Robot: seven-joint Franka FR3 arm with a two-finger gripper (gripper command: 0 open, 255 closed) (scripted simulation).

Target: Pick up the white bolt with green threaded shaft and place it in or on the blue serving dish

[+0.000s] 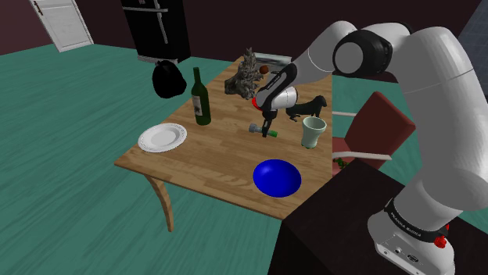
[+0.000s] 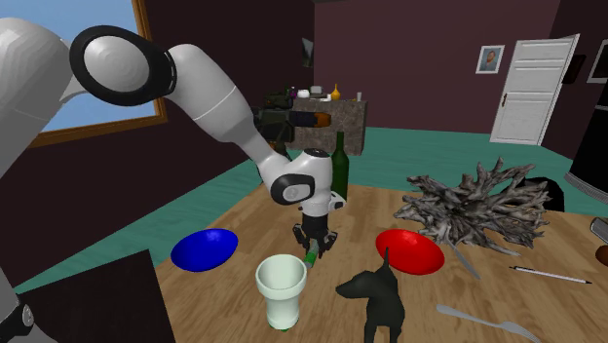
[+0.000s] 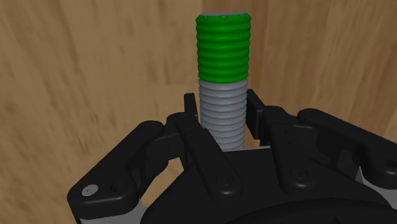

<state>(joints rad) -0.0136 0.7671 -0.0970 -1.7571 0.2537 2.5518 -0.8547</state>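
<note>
One step of two looks done, or nearly so. We see the hand (image 2: 314, 242) closed on the bolt (image 3: 222, 83), clasping its grey threads. The green end juts out beyond the hand toward the worktop (image 1: 211, 160). The hand hangs low, and we cannot tell whether the bolt has cleared the wood.

We judge that the carry and the release are left. The dish (image 1: 277, 178) sits empty, well apart from the hand, on the stretch of worktop between the hand and the stand. A cup (image 1: 313, 131) stands near the hand but off to the side of that line, so we expect the way to be open.

What remains, as we read it, is to lift the bolt, bring it over the dish, lower it and let go.
</note>
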